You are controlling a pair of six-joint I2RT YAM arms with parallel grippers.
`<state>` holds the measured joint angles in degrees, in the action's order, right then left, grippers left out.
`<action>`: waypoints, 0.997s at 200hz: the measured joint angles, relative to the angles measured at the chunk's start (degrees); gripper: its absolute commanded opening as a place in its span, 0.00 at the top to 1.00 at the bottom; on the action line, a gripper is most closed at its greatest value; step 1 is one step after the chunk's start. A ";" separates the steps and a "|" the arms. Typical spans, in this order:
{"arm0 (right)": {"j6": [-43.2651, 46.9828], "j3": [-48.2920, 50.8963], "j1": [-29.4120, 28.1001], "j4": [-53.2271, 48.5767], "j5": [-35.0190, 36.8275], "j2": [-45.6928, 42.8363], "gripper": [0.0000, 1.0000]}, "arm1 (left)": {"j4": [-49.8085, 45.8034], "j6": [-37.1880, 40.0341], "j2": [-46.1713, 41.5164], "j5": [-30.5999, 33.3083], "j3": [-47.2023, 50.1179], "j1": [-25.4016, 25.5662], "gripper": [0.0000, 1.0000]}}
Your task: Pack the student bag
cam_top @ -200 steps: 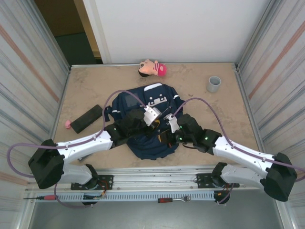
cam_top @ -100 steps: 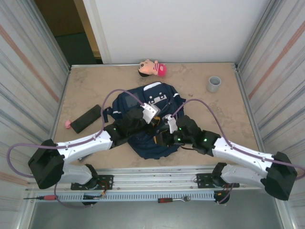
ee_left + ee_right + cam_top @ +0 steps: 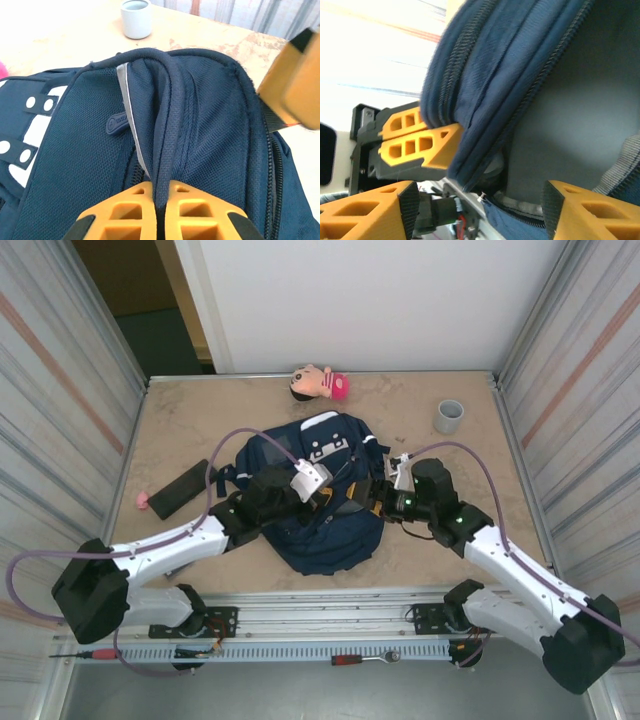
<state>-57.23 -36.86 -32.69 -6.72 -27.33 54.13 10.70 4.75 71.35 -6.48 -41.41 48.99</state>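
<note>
Orange left fingers [image 3: 131,206] are pinched shut on a navy piped seam [image 3: 165,115] at the top rim of the bag [image 3: 330,540]. Likely reason: lift that edge and keep the mouth from collapsing. In the right wrist view the same pair bites the zip edge [image 3: 451,75].

Right fingers [image 3: 585,210] stand wide apart with nothing between the pads. They sit at the bag's open mouth, just inside its right edge, and face the grey lining [image 3: 580,100]. My read is that this arm is free to pull the flap wider or go fetch an item.

The bag lies flat mid-tabletop [image 3: 200,420], between the two arms and nearer their bases. The white slotted patch is on its far side.

Loose things outside the bag:
- doll [image 3: 320,383], at the far edge
- cup [image 3: 448,416], far right
- black flat case [image 3: 183,488], left, touching or just beside a pink bit [image 3: 143,501]

All are still outside the bag, so the packing looks barely begun.

Hard to tell:
- The bag's inside is dark, so I cannot tell whether anything is in it.
- From above, the wrists cover part of both sets of fingers.
- The frame bottom crops the right fingertips.
- A blurred orange block [image 3: 295,82] at the right edge of the left wrist view is probably the other arm, not certain.
- What the pink bit is, I cannot tell.
- The bright upper-left background in the right wrist view is washed out.
</note>
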 measured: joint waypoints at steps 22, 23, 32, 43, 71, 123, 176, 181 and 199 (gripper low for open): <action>-3.82 -0.46 0.00 1.81 -1.09 2.40 0.39 | -0.35 2.56 -0.59 -3.19 0.37 -0.66 1.00; -3.85 -0.50 0.00 1.88 -1.09 2.51 0.40 | -0.39 2.75 -0.66 -3.41 0.42 -0.70 1.00; -5.22 -1.18 -0.02 2.40 -1.07 3.54 0.46 | -0.74 3.69 -1.01 -4.63 0.52 -1.03 1.00; -6.03 -2.05 -0.02 3.02 -1.01 4.83 0.53 | -1.46 4.81 -1.73 -6.16 0.76 -1.42 1.00; -8.59 -2.69 -0.66 3.63 -1.18 6.05 0.91 | -4.48 8.28 -3.61 -9.51 0.94 -2.84 1.00; -14.62 0.22 -8.87 5.25 9.44 1.84 1.00 | -11.26 11.93 -6.91 -13.55 0.61 -5.51 0.86; -16.15 2.60 -15.74 6.75 21.20 -1.27 1.00 | -22.29 0.55 -11.74 -8.24 -3.87 -6.29 0.60; -15.96 2.60 -16.11 6.82 21.75 -1.20 1.00 | -23.43 -1.27 -12.55 -7.30 -4.39 -6.32 0.60; -15.41 2.60 -16.98 7.54 22.84 -0.17 1.00 | -27.23 -9.77 -16.55 -4.87 -5.57 -6.38 0.59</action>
<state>-72.64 -34.26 -49.67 0.82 -4.49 53.95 -16.53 -5.02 54.81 -11.35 -46.98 42.61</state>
